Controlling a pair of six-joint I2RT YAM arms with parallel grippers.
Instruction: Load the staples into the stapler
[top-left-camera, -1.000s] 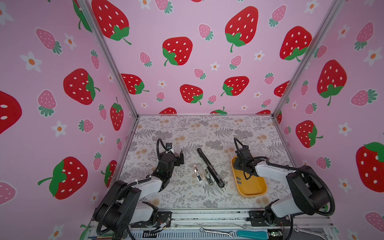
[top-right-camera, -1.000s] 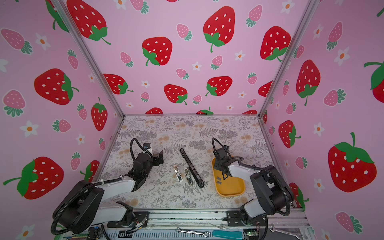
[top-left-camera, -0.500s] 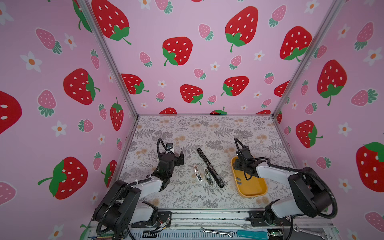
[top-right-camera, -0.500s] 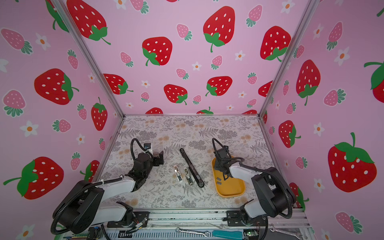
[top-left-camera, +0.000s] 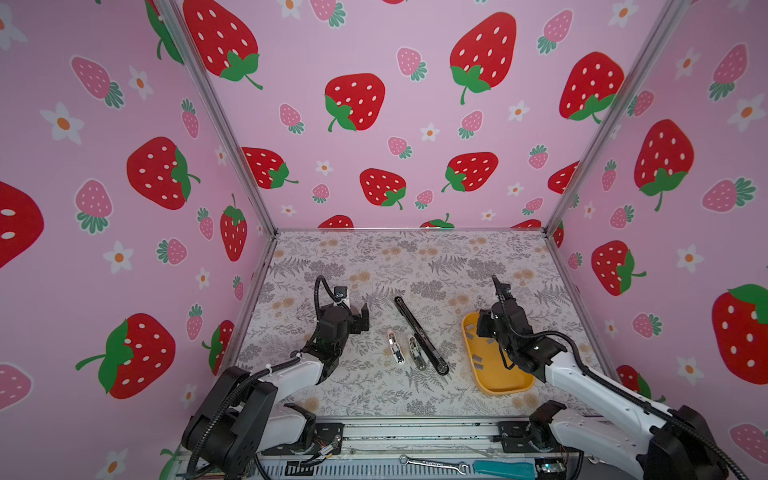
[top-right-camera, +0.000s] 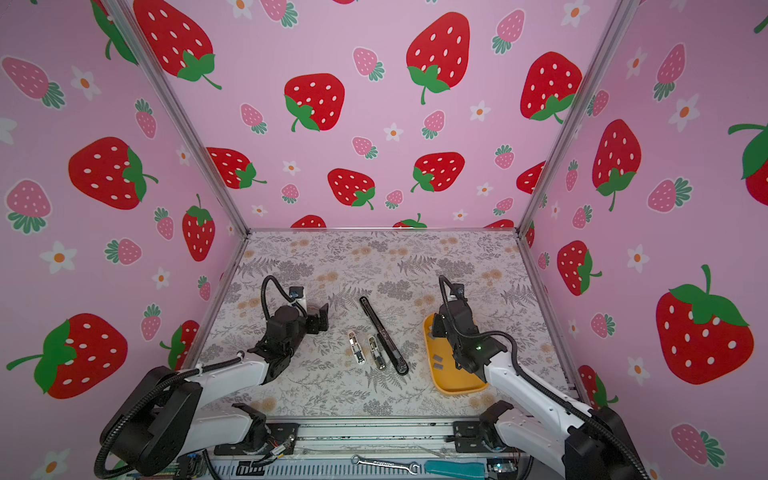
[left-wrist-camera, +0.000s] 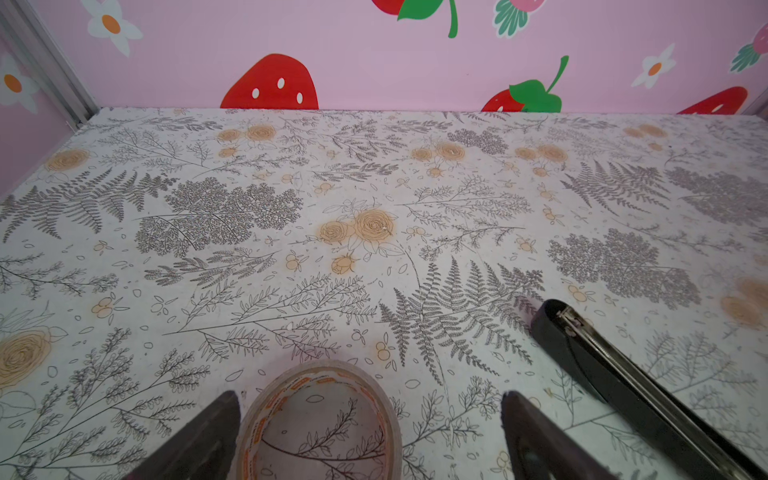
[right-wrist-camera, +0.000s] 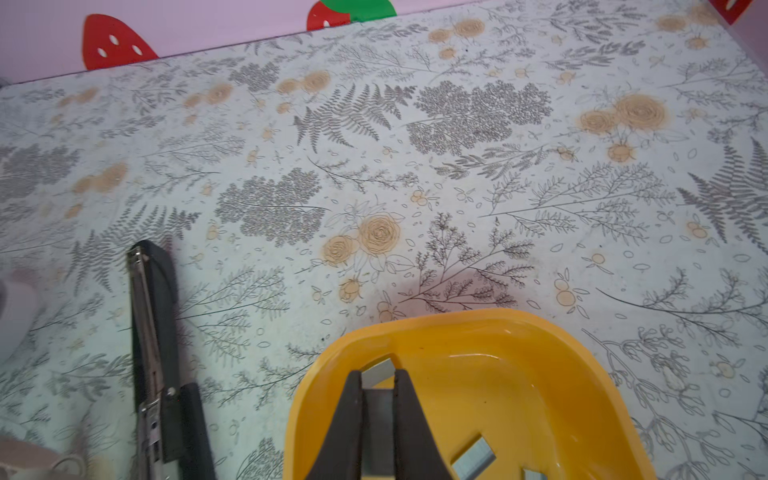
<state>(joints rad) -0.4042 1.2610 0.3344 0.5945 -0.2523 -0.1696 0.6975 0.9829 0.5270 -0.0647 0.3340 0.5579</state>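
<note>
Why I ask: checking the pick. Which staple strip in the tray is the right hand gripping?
The strip pinched in the shut right hand; the other strips lie loose in the yellow tray, untouched.

Clear tape roll (left-wrist-camera: 320, 376), wrench (top-left-camera: 432, 463)
</note>
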